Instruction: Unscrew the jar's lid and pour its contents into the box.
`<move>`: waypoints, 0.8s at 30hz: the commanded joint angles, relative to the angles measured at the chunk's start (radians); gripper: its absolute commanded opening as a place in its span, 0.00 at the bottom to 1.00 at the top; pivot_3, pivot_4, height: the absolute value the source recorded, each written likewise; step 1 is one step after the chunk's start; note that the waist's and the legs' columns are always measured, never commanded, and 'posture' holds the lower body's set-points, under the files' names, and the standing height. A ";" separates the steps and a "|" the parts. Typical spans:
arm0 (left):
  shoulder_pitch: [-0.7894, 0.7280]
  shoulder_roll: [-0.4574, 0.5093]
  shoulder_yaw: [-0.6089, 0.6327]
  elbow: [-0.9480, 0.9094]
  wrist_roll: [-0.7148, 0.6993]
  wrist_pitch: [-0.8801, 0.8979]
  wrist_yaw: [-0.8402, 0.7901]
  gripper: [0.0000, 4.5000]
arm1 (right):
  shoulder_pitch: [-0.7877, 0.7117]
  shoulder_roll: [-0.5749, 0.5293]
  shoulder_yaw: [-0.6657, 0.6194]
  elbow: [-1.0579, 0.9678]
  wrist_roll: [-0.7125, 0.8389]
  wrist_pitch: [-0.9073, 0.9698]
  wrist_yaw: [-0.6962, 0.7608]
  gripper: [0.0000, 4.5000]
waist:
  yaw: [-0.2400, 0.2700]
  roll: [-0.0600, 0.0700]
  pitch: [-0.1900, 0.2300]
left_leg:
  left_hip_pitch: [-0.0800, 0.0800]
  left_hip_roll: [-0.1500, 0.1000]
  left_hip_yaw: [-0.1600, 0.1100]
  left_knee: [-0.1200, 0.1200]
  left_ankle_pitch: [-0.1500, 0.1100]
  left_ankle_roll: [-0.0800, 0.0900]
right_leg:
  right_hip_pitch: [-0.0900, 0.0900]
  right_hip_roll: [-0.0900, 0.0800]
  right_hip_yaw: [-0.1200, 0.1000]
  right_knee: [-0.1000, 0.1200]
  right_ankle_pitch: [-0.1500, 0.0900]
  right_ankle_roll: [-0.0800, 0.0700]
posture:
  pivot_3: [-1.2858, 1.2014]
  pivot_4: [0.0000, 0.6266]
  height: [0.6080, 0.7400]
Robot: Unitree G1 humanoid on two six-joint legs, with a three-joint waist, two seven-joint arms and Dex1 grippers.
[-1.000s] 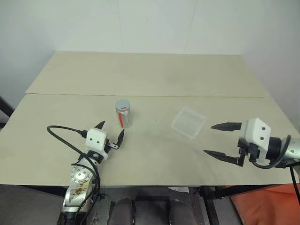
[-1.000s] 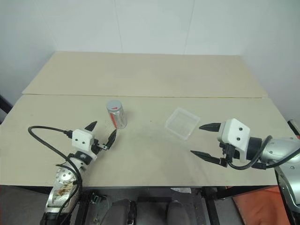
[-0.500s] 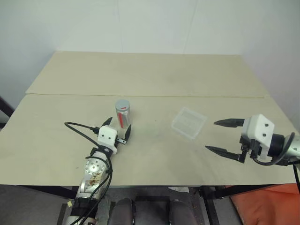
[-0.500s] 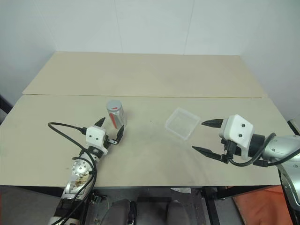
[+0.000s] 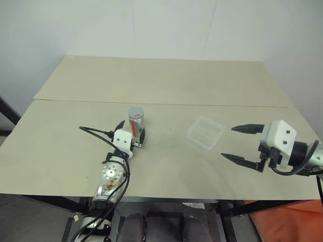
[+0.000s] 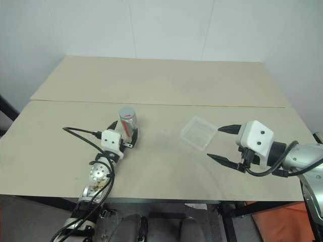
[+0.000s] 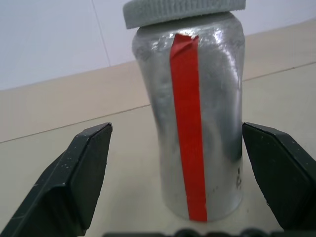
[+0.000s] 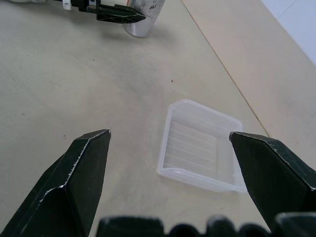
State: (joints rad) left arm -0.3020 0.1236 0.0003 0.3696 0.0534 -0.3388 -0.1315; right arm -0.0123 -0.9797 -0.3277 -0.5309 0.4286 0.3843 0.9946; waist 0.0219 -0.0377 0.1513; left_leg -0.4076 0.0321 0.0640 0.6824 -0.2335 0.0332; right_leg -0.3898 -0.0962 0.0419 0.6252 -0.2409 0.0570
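My left gripper (image 7: pixel 173 187) has moved fwd; its fingers now stand apart around the jar (image 5: pixel 136 121), no contact yet, lid (image 7: pixel 182 11) still on. Right gripper (image 5: pixel 243 144) open near box (image 5: pixel 205 132). Next: clamp.

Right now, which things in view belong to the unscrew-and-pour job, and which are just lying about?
Belongs to the job:
- jar, upright, between the open left gripper's fingers, not yet clamped
- lid, on the jar
- box, lying open on the table
- right gripper, open, beside the box

Just lying about:
- table; no loose extras on it
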 commanded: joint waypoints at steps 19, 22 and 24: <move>-0.097 -0.034 0.005 0.099 -0.023 -0.070 0.024 0.66 | 0.034 0.004 -0.033 -0.044 -0.033 -0.020 -0.032 1.00 | 0.000 0.000 0.000 | 0.000 0.000 0.000 -0.001 0.000 0.000 | 0.000 0.000 0.000 0.000 0.000 0.000 | 0.52 0.24 1.00; -0.103 -0.036 0.006 0.111 -0.028 -0.085 0.020 0.45 | 0.034 0.005 -0.035 -0.042 -0.034 -0.023 -0.032 1.00 | -0.001 0.000 0.000 | -0.001 0.000 0.000 -0.001 0.000 0.000 | 0.000 0.000 0.000 -0.001 0.000 0.000 | 0.52 0.24 1.00; -0.104 -0.037 0.007 0.112 -0.026 -0.094 0.021 0.44 | 0.034 0.006 -0.038 -0.040 -0.033 -0.025 -0.030 1.00 | -0.004 0.000 0.000 | -0.001 0.000 0.000 -0.001 0.000 0.000 | 0.000 0.000 0.000 -0.001 0.000 0.000 | 0.52 0.24 1.00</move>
State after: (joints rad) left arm -0.3894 0.0892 0.0064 0.4884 0.0354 -0.4057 -0.1091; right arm 0.0240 -0.9756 -0.3279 -0.5480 0.3954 0.3808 0.9760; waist 0.0176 -0.0379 0.1514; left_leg -0.4084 0.0321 0.0637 0.6813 -0.2336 0.0333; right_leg -0.3904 -0.0961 0.0416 0.6243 -0.2410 0.0570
